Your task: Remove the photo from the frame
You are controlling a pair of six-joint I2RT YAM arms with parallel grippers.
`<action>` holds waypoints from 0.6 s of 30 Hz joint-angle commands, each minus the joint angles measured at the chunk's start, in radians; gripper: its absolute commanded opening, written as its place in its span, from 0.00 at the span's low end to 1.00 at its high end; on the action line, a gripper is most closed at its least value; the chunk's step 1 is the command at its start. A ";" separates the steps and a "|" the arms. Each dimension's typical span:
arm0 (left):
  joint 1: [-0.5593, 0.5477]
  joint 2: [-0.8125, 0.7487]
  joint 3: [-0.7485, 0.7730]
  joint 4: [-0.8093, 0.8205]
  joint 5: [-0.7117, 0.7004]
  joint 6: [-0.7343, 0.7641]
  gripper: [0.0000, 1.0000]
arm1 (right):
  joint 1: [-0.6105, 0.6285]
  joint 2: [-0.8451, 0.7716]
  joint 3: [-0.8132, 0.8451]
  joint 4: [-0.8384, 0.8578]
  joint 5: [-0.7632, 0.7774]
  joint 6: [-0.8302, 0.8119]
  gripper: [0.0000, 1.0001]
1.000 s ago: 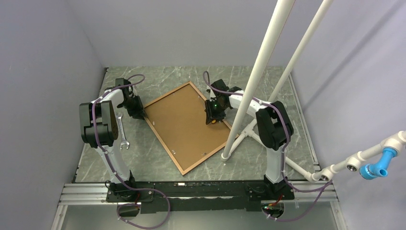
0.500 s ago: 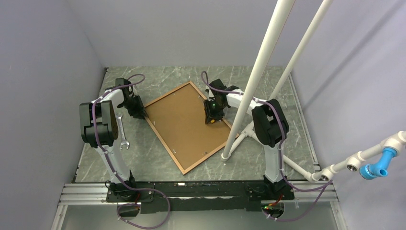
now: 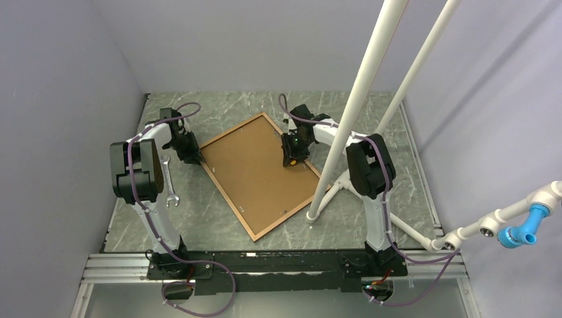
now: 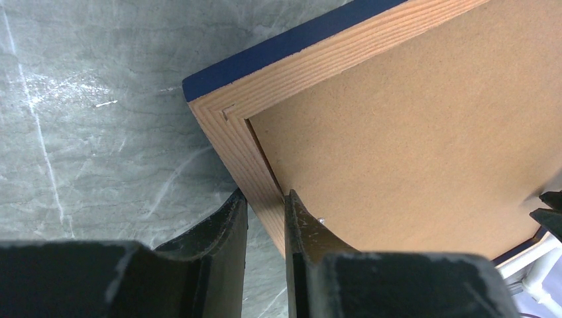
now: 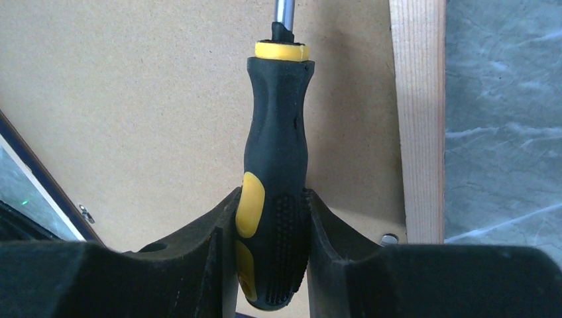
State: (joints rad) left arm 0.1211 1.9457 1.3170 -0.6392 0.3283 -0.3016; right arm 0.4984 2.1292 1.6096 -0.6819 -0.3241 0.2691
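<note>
The frame lies face down on the marble table, brown backing board up. In the left wrist view its light wood rim and navy outer edge show. The photo is hidden under the board. My left gripper is shut on the rim near the frame's left corner, one finger outside and one on the board. My right gripper hovers over the frame's far right side, shut on a black and yellow screwdriver. Its shaft points away across the board and its tip is out of view.
A silver wrench lies on the table left of the frame. Two white pipes slant down to feet by the frame's right corner. Small metal tabs sit at the board's edge. Grey walls close in both sides.
The right gripper with the screwdriver has shifted slightly away and to the left over the frame's right side. The left gripper and the frame have not moved.
</note>
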 commanded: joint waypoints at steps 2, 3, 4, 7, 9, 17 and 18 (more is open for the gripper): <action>-0.019 0.021 0.011 0.001 0.067 0.024 0.05 | 0.017 0.035 0.032 -0.005 -0.068 -0.081 0.00; -0.018 0.021 0.010 0.002 0.069 0.024 0.05 | 0.020 0.037 0.032 -0.008 -0.079 -0.086 0.00; -0.020 0.020 0.010 0.001 0.067 0.024 0.05 | 0.026 0.038 0.031 -0.010 -0.086 -0.089 0.00; -0.018 0.020 0.011 0.003 0.068 0.024 0.05 | 0.039 0.033 0.031 -0.011 -0.108 -0.100 0.00; -0.018 0.021 0.009 0.003 0.066 0.024 0.05 | 0.040 0.019 0.027 -0.004 -0.113 -0.099 0.00; -0.017 -0.004 0.000 0.014 0.062 0.026 0.20 | 0.010 -0.177 -0.052 0.092 -0.020 -0.013 0.00; -0.017 -0.011 -0.002 0.017 0.054 0.028 0.28 | 0.005 -0.213 -0.076 0.105 -0.001 -0.006 0.00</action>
State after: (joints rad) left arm 0.1211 1.9457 1.3170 -0.6384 0.3283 -0.3016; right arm 0.5301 2.0991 1.5806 -0.6559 -0.3870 0.2203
